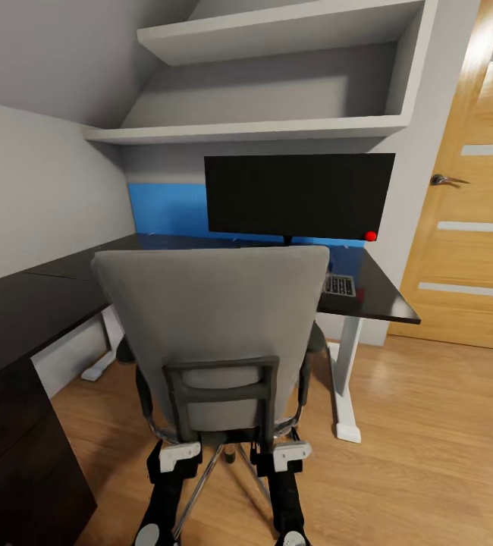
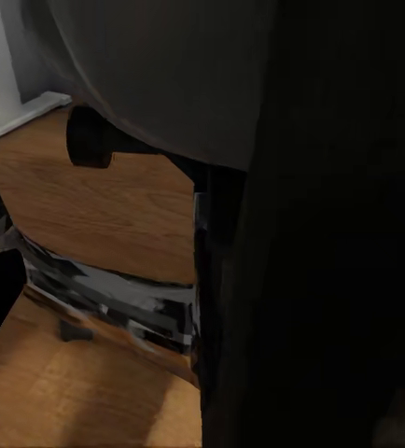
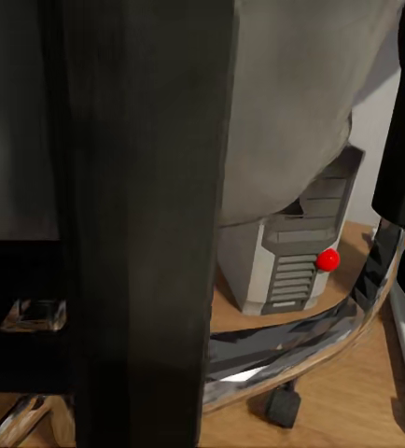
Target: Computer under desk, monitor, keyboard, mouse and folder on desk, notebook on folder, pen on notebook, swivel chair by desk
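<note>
The swivel chair [image 1: 212,334] was seen from behind, drawn in close against the desk [image 1: 375,292], its grey back hiding most of the desktop. The monitor [image 1: 299,193] was set upright on the desk, and an end of the keyboard [image 1: 340,285] was seen beside the chair back. The computer [image 3: 291,257] was found on the floor under the desk. Both arms were placed at the dark frame on the chair's back; the left gripper [image 1: 180,455] and right gripper [image 1: 290,453] were seen there, but the state of their jaws could not be told.
</note>
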Controlling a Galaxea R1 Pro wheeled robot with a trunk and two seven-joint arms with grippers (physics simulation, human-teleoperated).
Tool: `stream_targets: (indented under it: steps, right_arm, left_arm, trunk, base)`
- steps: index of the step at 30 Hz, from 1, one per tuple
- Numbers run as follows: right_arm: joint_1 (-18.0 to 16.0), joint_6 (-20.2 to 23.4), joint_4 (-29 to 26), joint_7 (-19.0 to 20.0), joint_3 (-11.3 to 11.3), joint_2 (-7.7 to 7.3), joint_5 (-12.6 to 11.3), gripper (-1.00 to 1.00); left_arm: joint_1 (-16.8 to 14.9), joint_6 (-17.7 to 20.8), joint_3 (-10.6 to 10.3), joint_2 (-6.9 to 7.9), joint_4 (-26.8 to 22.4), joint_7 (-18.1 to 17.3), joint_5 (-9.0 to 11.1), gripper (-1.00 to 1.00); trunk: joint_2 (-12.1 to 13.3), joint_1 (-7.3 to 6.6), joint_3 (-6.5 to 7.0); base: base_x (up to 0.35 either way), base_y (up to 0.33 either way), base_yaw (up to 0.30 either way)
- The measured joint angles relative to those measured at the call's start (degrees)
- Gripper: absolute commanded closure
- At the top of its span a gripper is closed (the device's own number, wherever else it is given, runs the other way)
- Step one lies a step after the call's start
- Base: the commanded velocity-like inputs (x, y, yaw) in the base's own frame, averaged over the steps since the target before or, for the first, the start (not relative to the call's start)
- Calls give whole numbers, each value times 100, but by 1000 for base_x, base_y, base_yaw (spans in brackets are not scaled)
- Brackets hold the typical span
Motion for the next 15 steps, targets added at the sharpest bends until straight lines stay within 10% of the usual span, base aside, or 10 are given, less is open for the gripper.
stream_targets:
  steps: [15]
  right_arm:
    - [-27,-78,-31,7,2,-43,6,-100]
  left_arm:
    - [0,-21,-3,0,-26,-7,6,-100]
  trunk:
    - [0,0,0]
  base:
    - [0,0,0]
